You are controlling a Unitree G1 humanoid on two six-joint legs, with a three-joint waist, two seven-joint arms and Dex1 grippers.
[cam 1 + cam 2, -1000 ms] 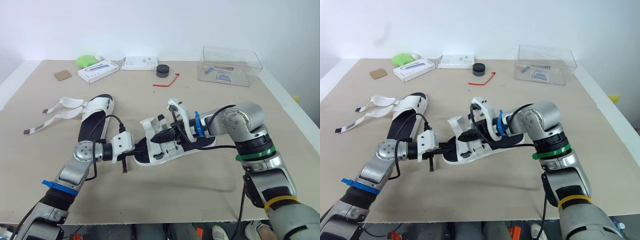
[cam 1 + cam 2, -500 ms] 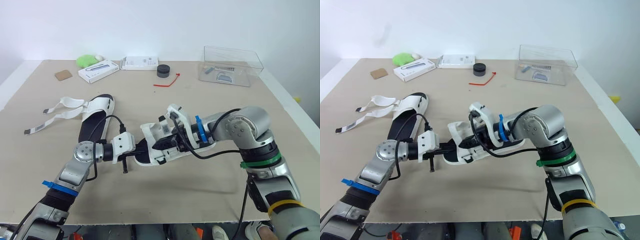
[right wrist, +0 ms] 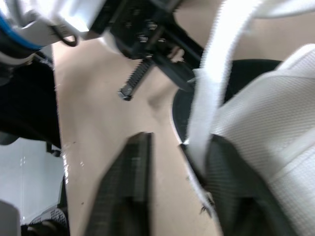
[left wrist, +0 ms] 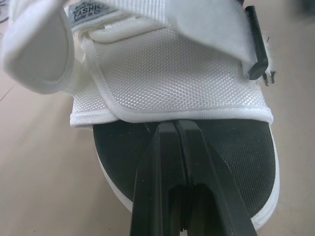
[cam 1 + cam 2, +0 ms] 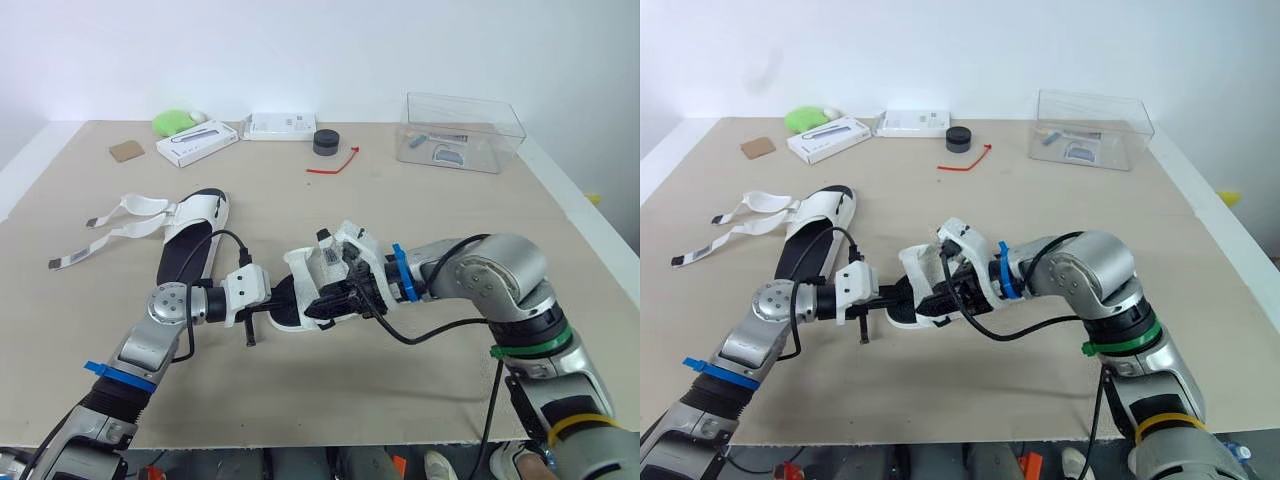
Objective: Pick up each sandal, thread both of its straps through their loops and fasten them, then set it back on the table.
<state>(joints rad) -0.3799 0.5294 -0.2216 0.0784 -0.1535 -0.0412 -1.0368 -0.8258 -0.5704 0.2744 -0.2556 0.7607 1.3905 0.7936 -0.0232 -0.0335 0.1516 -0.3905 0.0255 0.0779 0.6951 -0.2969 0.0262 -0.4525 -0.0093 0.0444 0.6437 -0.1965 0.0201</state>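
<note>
Carefully now: pin the sandal [image 5: 325, 270] on the table [image 5: 420, 385] with the left gripper [image 4: 175, 129], clamped shut, tips on the black footbed [image 4: 231, 147]; close the right gripper [image 3: 179, 141], spread around the loose white strap [image 3: 204, 98], firmly before drawing it straight and untwisted.

Count on table [image 5: 450, 220]: 1 | sandals [image 5: 310, 270] [image 5: 185, 250]: 2 | white boxes [image 5: 196, 141] [image 5: 278, 126]: 2 | clear container [image 5: 462, 130]: 1 | black round object [image 5: 326, 141]: 1 | red tie [image 5: 335, 164]: 1 | green object [image 5: 174, 122]: 1 | brown card [image 5: 126, 150]: 1

Sandal [image 4: 172, 73] white mesh upper, black sole; table [image 5: 420, 215] beige
</note>
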